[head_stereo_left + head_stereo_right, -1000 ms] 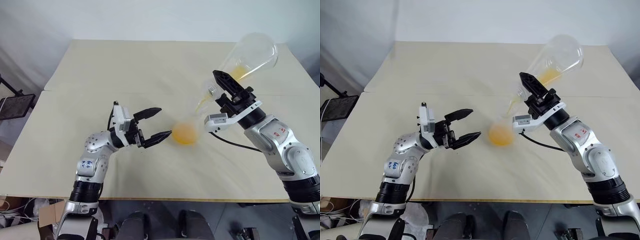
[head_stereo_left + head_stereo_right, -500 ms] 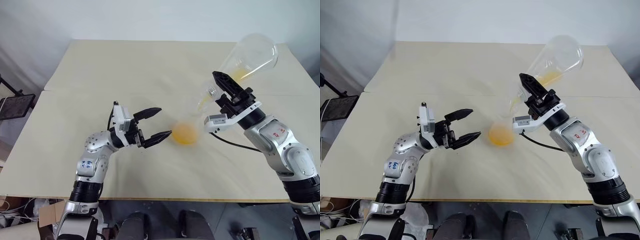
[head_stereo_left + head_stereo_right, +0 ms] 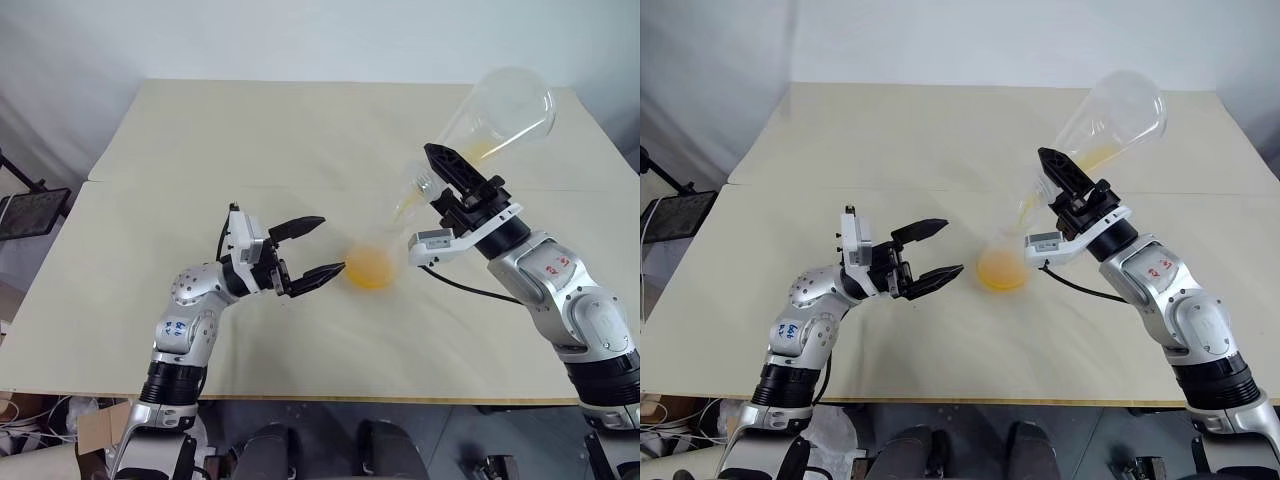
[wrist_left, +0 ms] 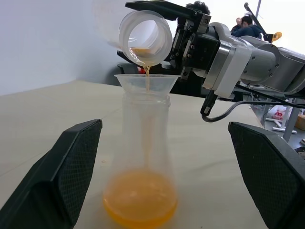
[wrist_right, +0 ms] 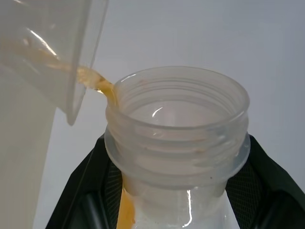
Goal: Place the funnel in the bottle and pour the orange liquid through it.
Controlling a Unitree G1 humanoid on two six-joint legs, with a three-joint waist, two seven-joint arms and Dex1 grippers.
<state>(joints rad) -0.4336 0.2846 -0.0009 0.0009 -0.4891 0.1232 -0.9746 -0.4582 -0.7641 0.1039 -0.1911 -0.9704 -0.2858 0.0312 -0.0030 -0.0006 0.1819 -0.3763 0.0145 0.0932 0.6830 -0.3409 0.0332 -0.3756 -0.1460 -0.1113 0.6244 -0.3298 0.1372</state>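
The clear bottle stands upright on the table, with the small transparent funnel seated in its neck. Orange liquid pools in the bottle's base. My right gripper is shut on the neck of a big clear conical flask, tilted mouth-down over the funnel. A thin orange stream runs from the flask's mouth into the funnel. A little liquid is left inside the flask. My left gripper is open just left of the bottle, its fingers apart from the glass.
The pale table has a seam running across its middle. A black stand sits off the table's left edge. Free room lies at the back and along the front. A person shows far behind my right arm.
Both arms have stayed still. The orange liquid in the flask has shrunk a little while the stream keeps flowing into the bottle.
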